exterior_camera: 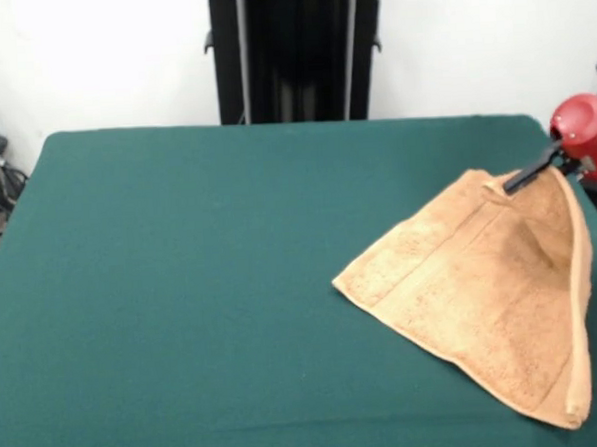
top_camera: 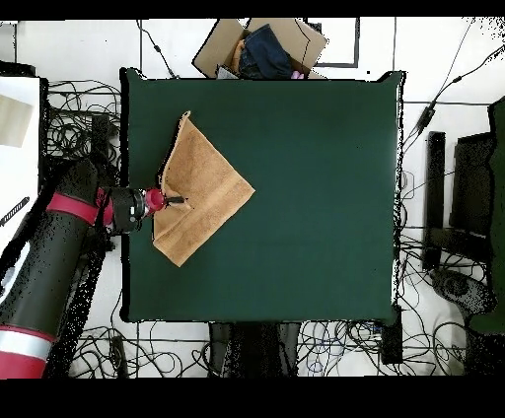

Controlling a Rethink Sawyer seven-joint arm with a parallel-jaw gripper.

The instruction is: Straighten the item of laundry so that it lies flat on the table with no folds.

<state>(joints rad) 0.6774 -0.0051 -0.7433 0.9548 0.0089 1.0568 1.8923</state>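
The peach-orange towel lies at the right side of the green table. It is partly raised like a tent, with one edge pulled up toward my gripper. The gripper's thin black fingers reach in from the red wrist at the right edge and are shut on the towel's upper edge. The towel's near corner hangs by the table's front right. In the overhead view the towel is a folded diamond near the table's left edge. The gripper holds its left side.
The black pedestal stands beyond the far edge. My red and black arm comes in over the table's left side in the overhead view. A cardboard box with dark cloth sits past the top edge. Cables lie on the floor all round.
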